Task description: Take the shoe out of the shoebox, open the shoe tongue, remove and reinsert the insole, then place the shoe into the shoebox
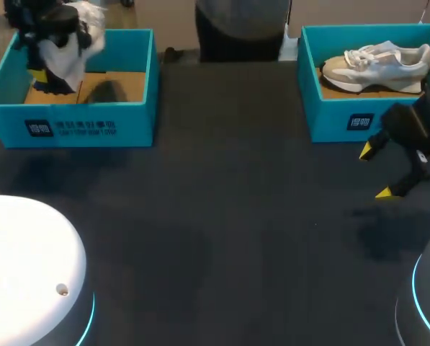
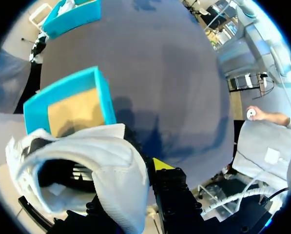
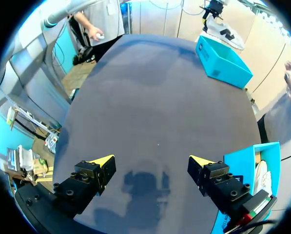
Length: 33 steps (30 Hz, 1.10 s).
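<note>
White fabric shoe hangs at the upper left of the head view, above the open teal cardboard shoebox. The left gripper grasps it, apparently by the soft edge of its opening. The upper looks light and floppy and the sole stiffer, so a hold at the heel rim or sole edge should steady it for tongue work. The right gripper is released, fingers wide, over the dark surface at middle right, just before a second teal box holding another pale sneaker.
</note>
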Tool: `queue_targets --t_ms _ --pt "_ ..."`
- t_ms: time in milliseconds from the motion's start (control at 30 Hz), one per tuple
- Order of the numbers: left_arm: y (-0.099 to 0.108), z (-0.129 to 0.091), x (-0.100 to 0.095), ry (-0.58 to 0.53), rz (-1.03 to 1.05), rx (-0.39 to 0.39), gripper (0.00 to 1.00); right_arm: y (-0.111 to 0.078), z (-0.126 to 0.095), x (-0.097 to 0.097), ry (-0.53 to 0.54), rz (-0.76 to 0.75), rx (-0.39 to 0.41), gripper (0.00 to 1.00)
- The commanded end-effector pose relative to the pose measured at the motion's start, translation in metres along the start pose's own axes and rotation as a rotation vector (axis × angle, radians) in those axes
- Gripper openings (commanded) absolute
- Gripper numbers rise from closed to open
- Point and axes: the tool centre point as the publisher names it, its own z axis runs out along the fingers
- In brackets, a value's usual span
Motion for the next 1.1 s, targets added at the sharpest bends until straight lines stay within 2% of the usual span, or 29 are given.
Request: queue_targets --t_ms 33,133,333,467,1100 --pt "0.033 0.001 -0.004 -0.002 -0.012 0.001 0.00 0.000 0.000 0.000 0.000 0.001 0.002 1.00" --pt "0.054 0.000 -0.009 -0.008 -0.002 0.016 0.00 0.000 0.000 0.000 0.000 0.001 0.002 1.00" --pt "0.075 -0.007 -0.016 -0.001 -0.005 -0.006 0.00 0.000 0.000 0.000 0.000 0.001 0.002 1.00" --pt "0.077 -0.009 -0.017 0.026 -0.002 -0.034 0.00 0.000 0.000 0.000 0.000 0.001 0.002 1.00" --pt "0.077 -0.009 -0.017 0.026 -0.002 -0.034 0.00 0.000 0.000 0.000 0.000 0.001 0.002 1.00"
